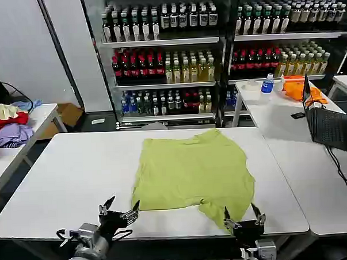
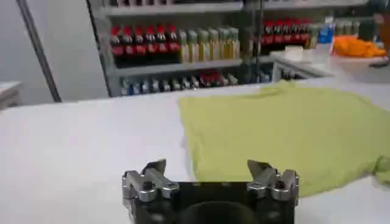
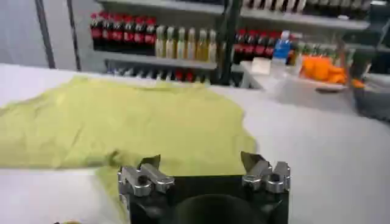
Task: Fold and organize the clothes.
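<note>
Both arms low at the near edge of the white table (image 1: 61,187), and the lime T-shirt (image 1: 192,172) lies spread just ahead of them, collar toward the right, hem toward the left. The shirt's long axis runs left to right across the table, slightly skewed, with one loose flap trailing down to the near right.

The right gripper (image 1: 243,218) is the closer one — jaws spread wide, hovering at that trailing flap, cloth right up against its fingertips in the right wrist view (image 3: 204,167). The left gripper (image 1: 119,208) is spread too, holding nothing, sitting just off the shirt's near-left corner with a strip of bare table between (the left wrist view (image 2: 210,176) shows the hem lying ahead and off to one side).

So my read: right shifts left to the flap, left must shift inward to meet its corner. Plenty of open table left of the shirt — tighter on the right, where the table edge and a laptop (image 1: 332,129) are near.
</note>
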You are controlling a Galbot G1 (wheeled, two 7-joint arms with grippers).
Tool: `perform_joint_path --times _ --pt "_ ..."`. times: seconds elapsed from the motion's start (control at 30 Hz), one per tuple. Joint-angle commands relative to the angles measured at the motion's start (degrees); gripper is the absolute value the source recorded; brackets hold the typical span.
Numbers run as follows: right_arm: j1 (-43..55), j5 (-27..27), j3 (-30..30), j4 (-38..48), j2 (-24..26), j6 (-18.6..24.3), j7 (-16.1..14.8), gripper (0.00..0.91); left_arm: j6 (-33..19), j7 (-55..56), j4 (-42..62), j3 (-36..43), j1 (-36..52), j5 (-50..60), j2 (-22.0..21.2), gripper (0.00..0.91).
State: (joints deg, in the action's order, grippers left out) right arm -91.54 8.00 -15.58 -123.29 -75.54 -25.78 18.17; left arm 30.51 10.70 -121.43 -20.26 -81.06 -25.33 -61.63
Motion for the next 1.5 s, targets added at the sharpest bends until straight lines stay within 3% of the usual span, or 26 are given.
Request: perform_joint_path --times 0.03,0.47,0.5,0.57,0.6,0.63,0.67,0.7,0.73,0.83,1.1,1.5 --pt "0.41 0.07 3.32 3.10 -0.81 -1.35 0.83 0.907 2.56 0.29 5.52 3.60 4.97 -1.88 1.53 0.907" --pt "-0.15 0.68 2.95 3.88 -2.60 -2.37 1.32 0.907 2.58 1.32 9.40 5.56 7.58 -1.92 -0.10 0.877" --pt "-0.30 0.87 2.89 3.82 -2.77 -2.35 1.47 0.867 2.58 1.53 9.76 5.58 7.53 -1.69 -0.24 0.877" --pt "-0.66 1.48 2.86 3.48 -2.92 -2.37 1.61 0.736 2.59 1.89 10.22 5.83 7.34 -0.36 -0.43 0.685" --pt "-0.79 1.68 2.86 3.37 -3.00 -2.37 1.66 0.695 2.61 1.84 10.38 6.03 7.00 0.35 -0.50 0.433" --pt "-0.96 1.71 2.89 3.29 -3.11 -2.36 1.84 0.584 2.63 1.84 10.39 6.12 6.84 0.60 -0.50 0.101" --pt "-1.06 1.71 2.89 3.23 -3.19 -2.35 1.95 0.504 2.63 1.84 10.35 6.16 6.55 0.98 -0.53 0.040" --pt "-1.13 1.71 2.88 3.17 -3.24 -2.34 2.01 0.322 2.63 1.81 10.24 6.16 6.10 1.03 -0.60 0.010" --pt "-1.25 1.72 2.85 2.93 -3.34 -2.34 2.06 0.171 2.63 1.79 10.24 6.12 5.93 1.04 -0.62 0.020" --pt "-1.79 1.80 2.50 2.37 -3.46 -2.30 2.07 0.060 2.60 1.48 10.08 5.89 5.32 0.61 -0.55 0.020" --pt "-3.21 2.00 1.60 0.81 -3.46 -2.02 1.89 0.000 2.58 1.01 9.36 5.80 4.70 -0.72 -0.08 0.020" --pt "-8.11 1.38 -1.41 -9.16 -2.13 -0.88 0.59 0.000 2.37 0.21 -0.19 3.42 1.68 -3.74 1.23 0.010"
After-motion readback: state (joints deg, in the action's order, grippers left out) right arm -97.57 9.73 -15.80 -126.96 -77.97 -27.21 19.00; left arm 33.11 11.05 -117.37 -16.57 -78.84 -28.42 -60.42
